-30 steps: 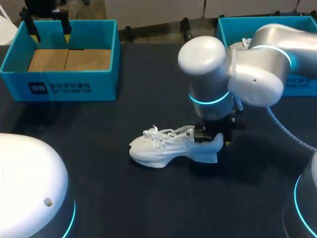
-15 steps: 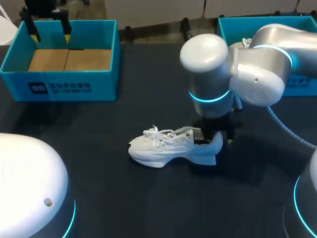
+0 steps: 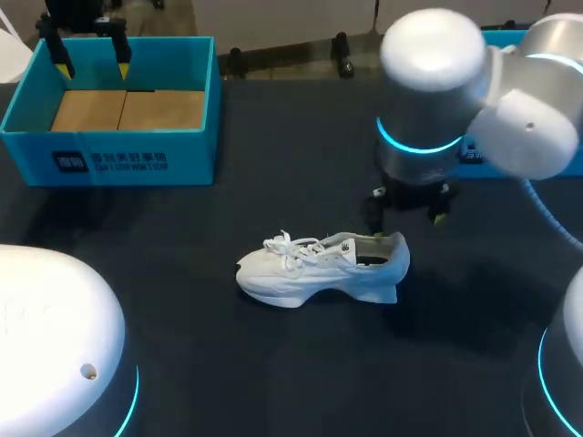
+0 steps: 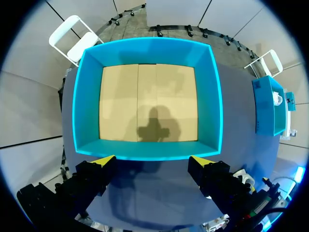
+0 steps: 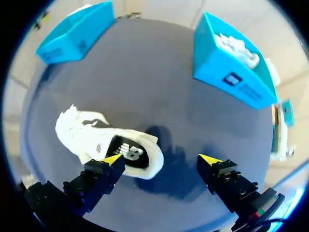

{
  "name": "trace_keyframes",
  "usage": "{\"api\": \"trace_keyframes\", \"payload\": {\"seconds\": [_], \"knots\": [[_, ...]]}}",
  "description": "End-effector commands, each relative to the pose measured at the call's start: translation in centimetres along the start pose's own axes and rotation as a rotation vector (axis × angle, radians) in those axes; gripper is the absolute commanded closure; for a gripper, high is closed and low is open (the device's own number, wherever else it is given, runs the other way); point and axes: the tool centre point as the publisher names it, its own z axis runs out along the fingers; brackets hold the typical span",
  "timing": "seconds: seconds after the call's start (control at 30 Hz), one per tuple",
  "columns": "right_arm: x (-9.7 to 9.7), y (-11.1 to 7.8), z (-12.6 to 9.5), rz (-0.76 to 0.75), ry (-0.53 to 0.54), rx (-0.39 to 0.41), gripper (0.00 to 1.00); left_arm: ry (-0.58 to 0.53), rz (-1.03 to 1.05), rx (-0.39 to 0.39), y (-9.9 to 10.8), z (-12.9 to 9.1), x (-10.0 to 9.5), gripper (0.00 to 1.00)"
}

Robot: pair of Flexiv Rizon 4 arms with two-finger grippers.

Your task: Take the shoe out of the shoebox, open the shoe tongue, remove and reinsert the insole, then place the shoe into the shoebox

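The shoe sits upright mid-table; your right gripper hangs empty, jaws spread, at its 1 o'clock, while your left gripper gapes over the 10 o'clock shoebox. Pinch only the tongue, behind the laces

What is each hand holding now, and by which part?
Nothing is held. The right hand is open above the heel of the white shoe, not touching it; the left hand is open above the blue shoebox.

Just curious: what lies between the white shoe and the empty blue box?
Nothing: only bare dark table between shoe and box, seen in the head view.
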Motion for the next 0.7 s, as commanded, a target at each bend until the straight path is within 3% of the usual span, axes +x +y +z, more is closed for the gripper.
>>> {"api": "trace_keyframes", "payload": {"seconds": [0.03,0.23,0.7], "knots": [[-1.4,-0.5,-1.9,-0.232,0.050,-0.005,0.00,0.000,0.000,0.000,0.0,0.0,0.0,0.00],[-2.1,-0.7,-4.4,-0.448,0.019,-0.030,0.00,0.000,0.000,0.000,0.0,0.0,0.0,0.00],[-2.3,-0.9,-4.7,-0.456,0.012,-0.022,0.00,0.000,0.000,0.000,0.0,0.0,0.0,0.00]]}}
